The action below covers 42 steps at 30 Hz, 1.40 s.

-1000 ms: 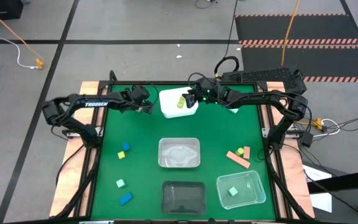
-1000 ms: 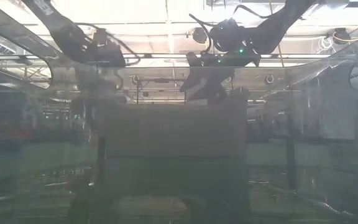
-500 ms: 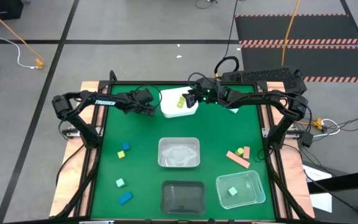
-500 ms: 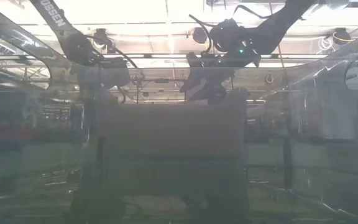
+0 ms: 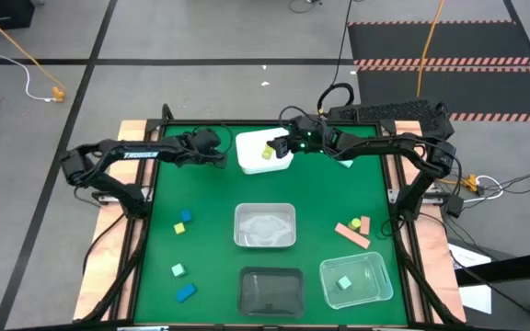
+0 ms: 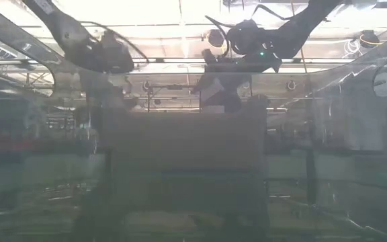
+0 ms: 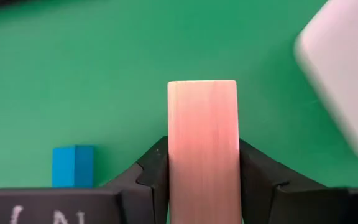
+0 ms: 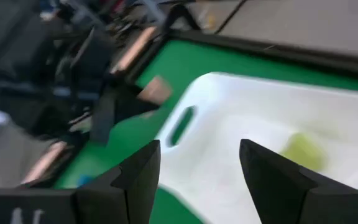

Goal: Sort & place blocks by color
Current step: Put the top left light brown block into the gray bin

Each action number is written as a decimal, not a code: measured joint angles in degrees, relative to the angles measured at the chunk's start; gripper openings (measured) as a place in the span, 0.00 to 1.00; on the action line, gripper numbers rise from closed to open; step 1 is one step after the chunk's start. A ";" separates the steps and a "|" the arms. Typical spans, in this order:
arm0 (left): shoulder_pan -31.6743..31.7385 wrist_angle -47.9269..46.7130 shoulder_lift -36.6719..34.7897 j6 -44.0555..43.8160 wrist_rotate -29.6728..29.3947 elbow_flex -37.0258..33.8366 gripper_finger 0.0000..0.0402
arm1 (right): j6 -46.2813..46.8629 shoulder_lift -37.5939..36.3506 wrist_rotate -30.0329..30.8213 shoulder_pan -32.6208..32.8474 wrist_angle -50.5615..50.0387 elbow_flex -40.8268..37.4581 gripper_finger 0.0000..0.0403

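My left gripper (image 5: 219, 154) hangs over the mat at the far edge, just left of the white tub (image 5: 263, 153), shut on a salmon bar (image 7: 202, 137). Over that tub's right part my right gripper (image 5: 283, 145) hangs open, holding nothing (image 8: 194, 165). A yellow-green block (image 5: 268, 152) lies inside the tub. Loose on the mat lie a yellow block (image 5: 188, 217), two blue blocks (image 5: 180, 228) (image 5: 186, 292), a mint one (image 5: 178, 270) and two salmon bars (image 5: 350, 233). My left gripper pinches the salmon bar by its two long sides (image 7: 173, 171) between its two fingers (image 7: 156, 169). The fingers lie along the bar. Its free end (image 7: 202, 90) sticks out past the fingertips, clear of the green mat.
A clear tub (image 5: 265, 226) stands mid-table, a dark tub (image 5: 270, 291) at the near edge, and a clear tub (image 5: 375, 276) with a mint block (image 5: 344, 283) at the near right. The left side of the mat has open room.
In the low view my left gripper has dipped down beside the white tub and come back up. In the high view its arm has reached toward the tub and drawn back. My right gripper has stayed over the tub.
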 joint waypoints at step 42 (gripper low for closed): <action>-32.59 19.04 -1.82 23.37 2.97 6.76 0.32 | 29.87 0.12 5.47 20.25 5.68 0.00 0.70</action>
